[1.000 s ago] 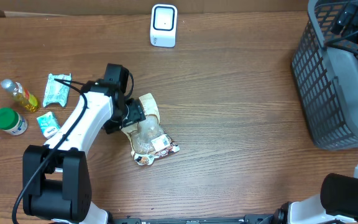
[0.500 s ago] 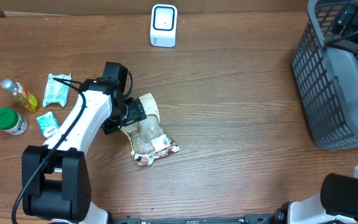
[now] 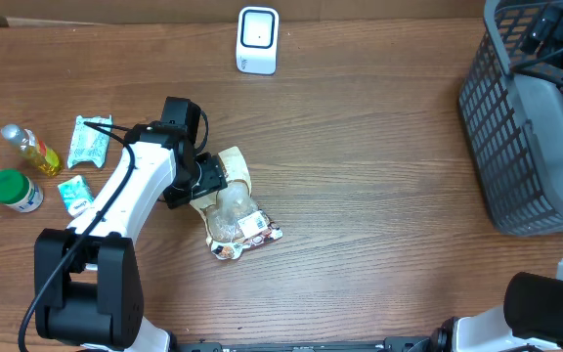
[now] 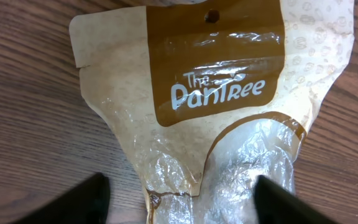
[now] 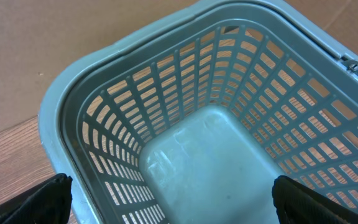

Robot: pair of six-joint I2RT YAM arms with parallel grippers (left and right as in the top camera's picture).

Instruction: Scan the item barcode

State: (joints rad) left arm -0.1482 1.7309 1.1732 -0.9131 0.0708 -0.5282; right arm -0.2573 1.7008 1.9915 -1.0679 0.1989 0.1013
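Note:
The item, a tan and brown "The PanTree" bag (image 3: 235, 210) with a clear crinkled lower half, lies flat on the wooden table. Its printed label end points to the front right. My left gripper (image 3: 203, 181) is low over the bag's upper end. In the left wrist view the bag (image 4: 216, 93) fills the frame and the left gripper (image 4: 182, 202) straddles it, jaws apart, one dark fingertip (image 4: 92, 199) over bare wood. The white barcode scanner (image 3: 257, 39) stands at the table's back. My right gripper (image 5: 173, 199) hangs open over the basket, empty.
A grey slotted basket (image 3: 477, 108) stands at the right edge, and its rim (image 5: 61, 106) shows in the right wrist view. At the far left lie an oil bottle (image 3: 29, 149), a green-lidded jar (image 3: 15, 190) and two green-white packets (image 3: 90, 142).
The left gripper has closed very slightly over the bag. The bag, the scanner and the right arm have not moved.

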